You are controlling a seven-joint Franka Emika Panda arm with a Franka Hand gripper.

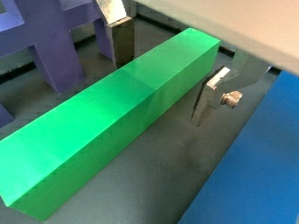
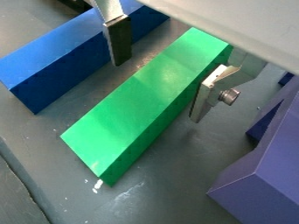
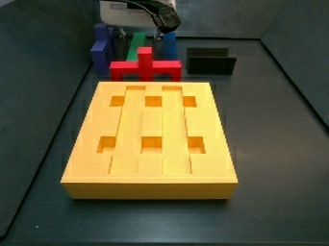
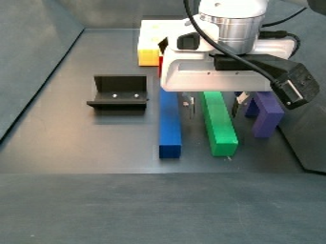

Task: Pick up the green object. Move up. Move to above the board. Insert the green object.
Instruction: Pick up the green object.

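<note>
Wrist views, pincer [image 2: 158,74] spread astride green object [image 2: 146,101], seemingly untouched.

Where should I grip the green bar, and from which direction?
Grip the green object across its two long flat sides, coming straight down. It lies flat with blocks alongside, so only its narrow width fits the jaws. The gripper is open with the fingers straddling the object's middle.

The gripper [image 4: 212,98] has a broad white body under a round white-and-silver wrist flange, with black cables looping from its side to a dark camera module. Its fingers [image 2: 117,39] are flat silver plates with dark pads; a small round screw head sits on the bracket of one finger [image 1: 218,94].
</note>
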